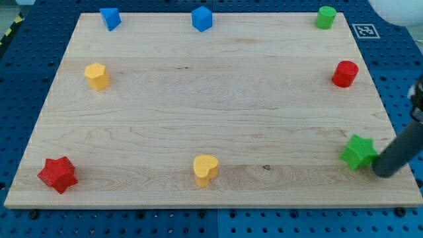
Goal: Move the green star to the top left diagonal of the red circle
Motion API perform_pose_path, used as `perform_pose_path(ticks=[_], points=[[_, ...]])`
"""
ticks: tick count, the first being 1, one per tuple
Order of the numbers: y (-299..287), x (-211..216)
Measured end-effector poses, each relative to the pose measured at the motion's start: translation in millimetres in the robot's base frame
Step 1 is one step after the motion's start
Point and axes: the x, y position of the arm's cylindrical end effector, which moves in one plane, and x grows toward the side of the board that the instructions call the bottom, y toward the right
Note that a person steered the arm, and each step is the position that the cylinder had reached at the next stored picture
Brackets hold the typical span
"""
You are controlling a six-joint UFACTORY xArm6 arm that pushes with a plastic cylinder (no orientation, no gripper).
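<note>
My tip (383, 173), a bare rod with no jaws to open or close, touches the green star (357, 151) near the board's bottom-right corner, below the red circle (345, 73). The star looks light and rigid and may spin off its points; I'd push a flat flank.

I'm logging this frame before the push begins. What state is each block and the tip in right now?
green star: flat on the board, bottom right, my tip against its right side
my tip: on the board, at the star's lower right
red circle: upright, right edge, untouched
green cylinder: upright, top right
red star: flat, bottom left
yellow heart: flat, bottom middle
</note>
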Motion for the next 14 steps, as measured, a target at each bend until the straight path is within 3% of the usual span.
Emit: perform_pose_path(ticks=[2, 4, 5, 7, 9, 14], points=[[-50.1, -32.1], [-100.0, -37.8], [-107.1, -55.7], [-44.2, -82.8], [-42.7, -93.7], [-153.2, -100.1]])
